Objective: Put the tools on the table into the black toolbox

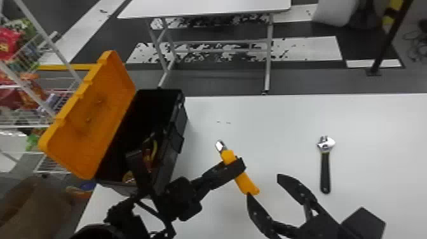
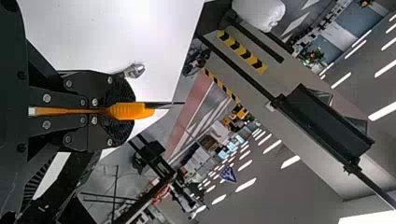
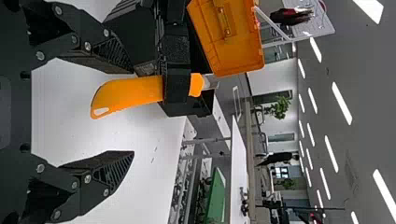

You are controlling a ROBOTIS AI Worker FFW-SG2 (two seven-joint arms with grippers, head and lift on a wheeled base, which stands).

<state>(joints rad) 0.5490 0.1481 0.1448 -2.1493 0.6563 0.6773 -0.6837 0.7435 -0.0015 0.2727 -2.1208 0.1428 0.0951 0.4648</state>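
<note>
Currently, left end effector [image 1: 237, 165] holds orange cutter [image 1: 246, 183]; right end effector [image 1: 263, 185] wide; wrench [image 1: 325, 171] on desk [image 1: 279, 124] at cutter's three o'clock.

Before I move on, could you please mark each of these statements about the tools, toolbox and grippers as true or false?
1. The left gripper holds the orange-handled utility knife. True.
2. The black toolbox is shut under its orange lid. False: the lid stands open.
3. The adjustable wrench lies on the white table. True.
4. The right gripper is shut on the wrench. False: its fingers stand apart, and the wrench lies clear of them.
5. The wrench lies farther to the robot's right than the utility knife. True.
6. The toolbox is completely empty inside. False: some items with yellow and orange parts are in it.
</note>
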